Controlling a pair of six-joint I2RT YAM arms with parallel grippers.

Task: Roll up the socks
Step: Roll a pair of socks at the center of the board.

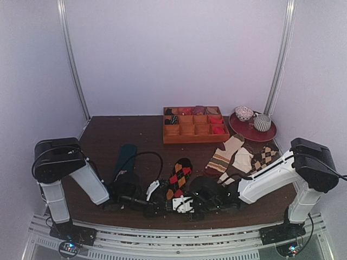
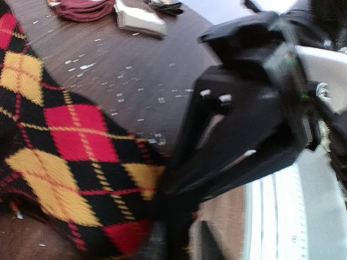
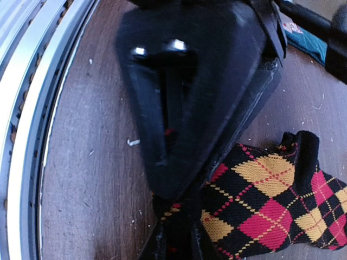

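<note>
Socks [image 1: 179, 176], black knit with red and orange argyle diamonds, lay flat on the dark wood-grain table [image 1: 108, 135] just ahead of the two arm bases. Their long axis ran from the near edge toward the back wall, leaning slightly right at the far end. I could not tell whether this was one sock or a stacked pair. Both arms reached the same near end, so neither was the nearer. The left gripper [image 2: 172, 238] came in from the left and the right gripper [image 3: 174, 233] from the right, and the rest of the fabric stretched away from both. In each wrist view the black fingers converged to a point on the knit edge, jaws together with fabric between them as far as could be seen. Judgement: a roll would have to run along the long axis, away from the arms. The fabric looked soft, ribbed and limp, likely to sag or skew if the two pinches moved unevenly. The tabletop was matte and flecked with pale lint [image 2: 130, 81]. A dark teal sock [image 1: 126, 157] lay apart to the left, and brown-and-beige socks [image 1: 225, 154] lay to the right.
</note>
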